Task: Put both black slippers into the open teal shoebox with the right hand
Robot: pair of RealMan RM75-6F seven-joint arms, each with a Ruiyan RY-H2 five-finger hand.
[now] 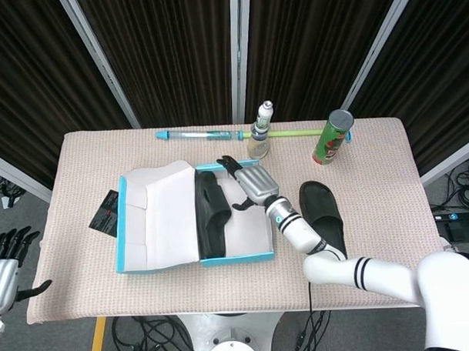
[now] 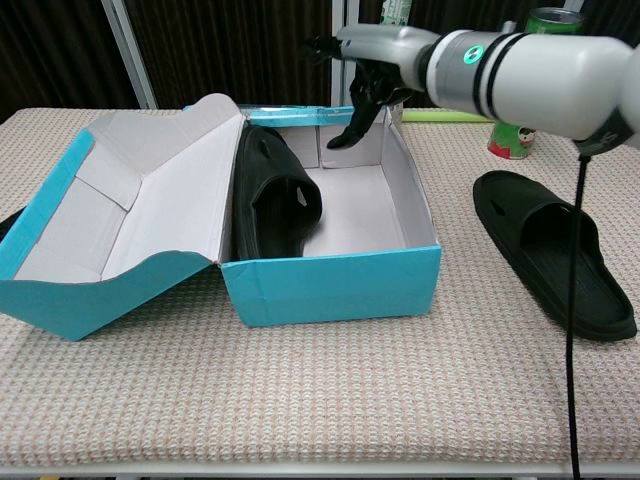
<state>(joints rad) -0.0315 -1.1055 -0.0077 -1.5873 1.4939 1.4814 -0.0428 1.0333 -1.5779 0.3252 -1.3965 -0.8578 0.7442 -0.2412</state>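
Your left hand [image 1: 5, 264] sits off the table's near-left corner, fingers spread, holding nothing. Teal shoebox [image 2: 330, 285] is centre-left w/ lid flapped open to the left; one black slipper [image 2: 272, 195] stands on edge inside, against the box's left wall. Your right hand [image 2: 365, 60] hovers over the box's far-right corner, fingers loosely apart, nothing gripped. Second slipper [image 2: 555, 250] lies flat on the table, right of the box, apart from it.

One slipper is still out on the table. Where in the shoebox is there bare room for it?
The shoebox floor is bare between the slipper standing on edge against its lid-side wall and the opposite wall. The second slipper lies just outside that wall. The right hand hovers over the far end.
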